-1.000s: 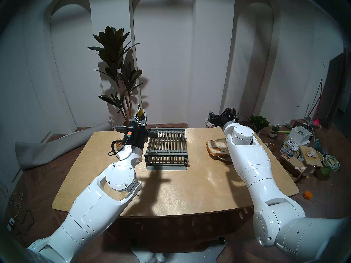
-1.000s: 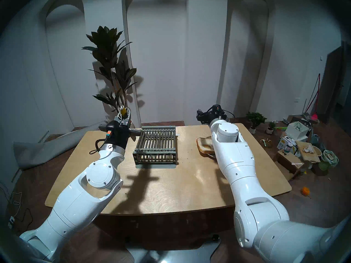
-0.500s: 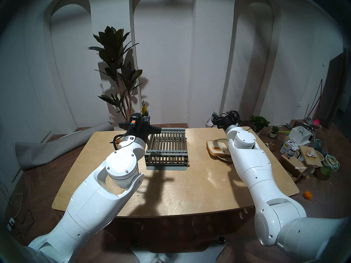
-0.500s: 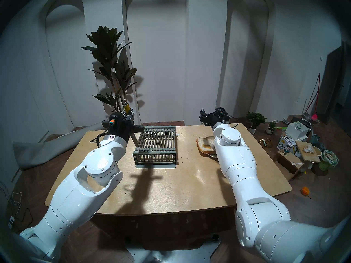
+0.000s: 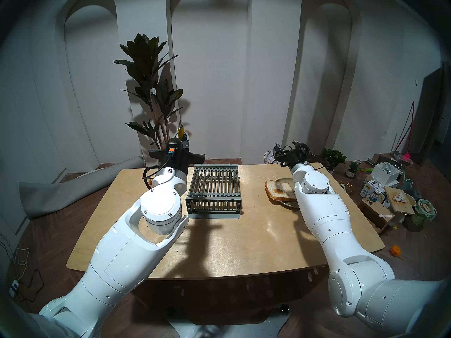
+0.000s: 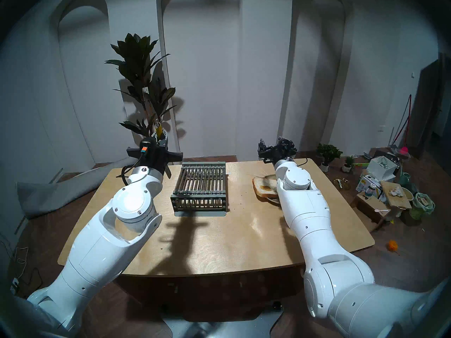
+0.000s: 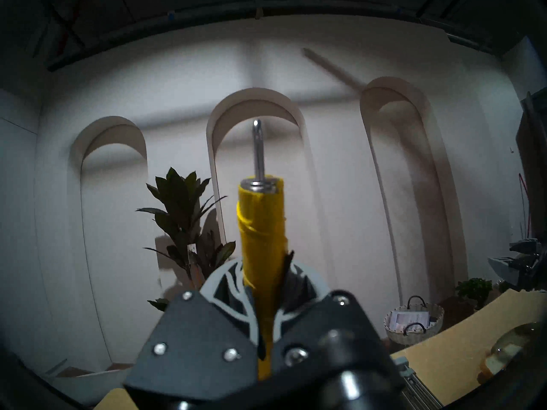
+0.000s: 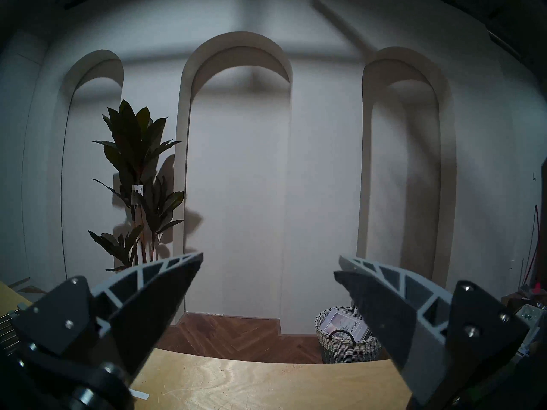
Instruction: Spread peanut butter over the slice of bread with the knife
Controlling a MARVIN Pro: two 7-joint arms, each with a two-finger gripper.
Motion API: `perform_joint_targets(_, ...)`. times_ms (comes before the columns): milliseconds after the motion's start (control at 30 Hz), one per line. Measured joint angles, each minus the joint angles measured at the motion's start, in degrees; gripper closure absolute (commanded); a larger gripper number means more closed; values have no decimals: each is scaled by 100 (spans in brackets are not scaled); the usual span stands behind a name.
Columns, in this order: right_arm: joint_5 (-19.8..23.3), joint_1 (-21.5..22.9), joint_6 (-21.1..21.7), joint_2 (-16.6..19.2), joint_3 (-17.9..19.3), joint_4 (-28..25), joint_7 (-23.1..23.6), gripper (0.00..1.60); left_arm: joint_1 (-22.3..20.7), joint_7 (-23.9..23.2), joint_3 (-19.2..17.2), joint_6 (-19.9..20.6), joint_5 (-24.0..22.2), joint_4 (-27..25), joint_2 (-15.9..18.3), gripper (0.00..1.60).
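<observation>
Both pincers sit high: left gripper [image 7: 263,317] clenched on the knife [image 7: 262,240], handle up so the blade can dip. Right gripper [image 8: 268,282] hangs released, clear of the slice of bread [image 5: 280,190].

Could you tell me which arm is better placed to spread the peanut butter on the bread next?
Probably the left: its gripper is shut on the knife, while the right gripper is open and empty beyond the bread.

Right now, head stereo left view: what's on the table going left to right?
Peanut butter jar, mostly hidden behind the left arm → grey rack → slice of bread lying on the plate, whose right part is hidden by the right arm.
</observation>
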Motion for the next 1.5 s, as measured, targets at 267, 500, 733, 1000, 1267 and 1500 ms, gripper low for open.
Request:
perform_joint_targets(267,-90,-87,-41,-30,-6,-191,-109,0,-23,-185,-22,-741,-163,370,-94,160)
perform_joint_targets(500,-151,-170,-33,-56,-13,-356,-177,0,-91,-370,139,-1237,-222,817,-193,160)
perform_joint_targets(733,-204,-235,-20,-69,-14,-468,-240,0,-208,-407,343,-1561,36,1261,-292,160)
perform_joint_targets(1000,-275,-274,1,-81,-18,-504,-301,0,-354,-263,478,-1981,404,1800,-400,160)
perform_joint_targets(1267,-356,-270,11,-100,-43,-481,-369,0,-453,-252,491,-2287,459,2143,-479,160)
perform_joint_targets(1500,-423,-252,31,-131,-88,-463,-438,0,-499,-389,491,-2497,427,2245,-535,160)
